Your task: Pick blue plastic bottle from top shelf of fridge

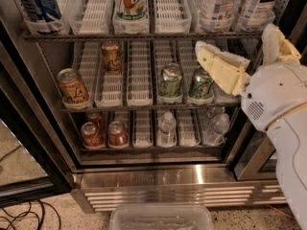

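Note:
The fridge [163, 178] stands open in front of me. Its top shelf [144, 35] holds tall bottles in white slotted trays. The blue plastic bottle [216, 4], with a pale blue label and nutrition text, stands at the right; its cap is cut off by the frame. A similar pale-labelled bottle [258, 3] stands next to it. A dark-blue-labelled bottle [36, 4] is at the far left and a white-labelled one [130, 1] is in the middle. My gripper [234, 40] is open and empty, just below the right end of the top shelf, under the blue bottle.
Soda cans [73, 86] stand on the middle rack, with red cans and small water bottles [167, 127] on the lower rack. A clear plastic bin [160, 218] sits on the floor in front. Cables [21, 219] lie at the bottom left. The dark door frame [252, 159] is at the right.

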`<state>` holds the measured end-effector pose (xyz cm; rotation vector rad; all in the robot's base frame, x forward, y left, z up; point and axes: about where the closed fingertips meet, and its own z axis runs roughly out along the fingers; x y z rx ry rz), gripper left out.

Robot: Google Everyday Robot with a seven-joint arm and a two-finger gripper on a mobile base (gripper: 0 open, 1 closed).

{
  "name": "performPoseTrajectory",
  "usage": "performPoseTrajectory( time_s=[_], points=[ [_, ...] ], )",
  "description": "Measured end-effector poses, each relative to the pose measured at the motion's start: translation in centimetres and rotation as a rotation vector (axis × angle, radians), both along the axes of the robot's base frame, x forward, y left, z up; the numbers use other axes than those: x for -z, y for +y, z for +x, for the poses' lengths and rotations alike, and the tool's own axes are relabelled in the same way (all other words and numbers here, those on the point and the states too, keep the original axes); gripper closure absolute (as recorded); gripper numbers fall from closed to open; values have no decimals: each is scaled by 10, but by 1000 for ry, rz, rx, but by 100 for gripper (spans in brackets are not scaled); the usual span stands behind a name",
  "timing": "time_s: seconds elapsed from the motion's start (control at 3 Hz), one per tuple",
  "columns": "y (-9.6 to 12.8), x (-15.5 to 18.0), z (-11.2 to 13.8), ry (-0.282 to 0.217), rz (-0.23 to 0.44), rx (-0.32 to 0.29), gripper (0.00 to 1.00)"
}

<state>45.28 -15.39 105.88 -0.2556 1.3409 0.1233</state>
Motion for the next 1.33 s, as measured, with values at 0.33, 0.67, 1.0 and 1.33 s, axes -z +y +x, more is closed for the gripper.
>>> performPoseTrajectory(
  time_s=[0.33,0.67,1.0,1.33],
  points=[
    [-5,3,12,-33,-26,60,24],
    [-15,9,35,-55,-42,152,25],
    [-26,7,63,-81,-62,241,31],
    [-38,-1,83,-106,-67,311,36]
  ],
)
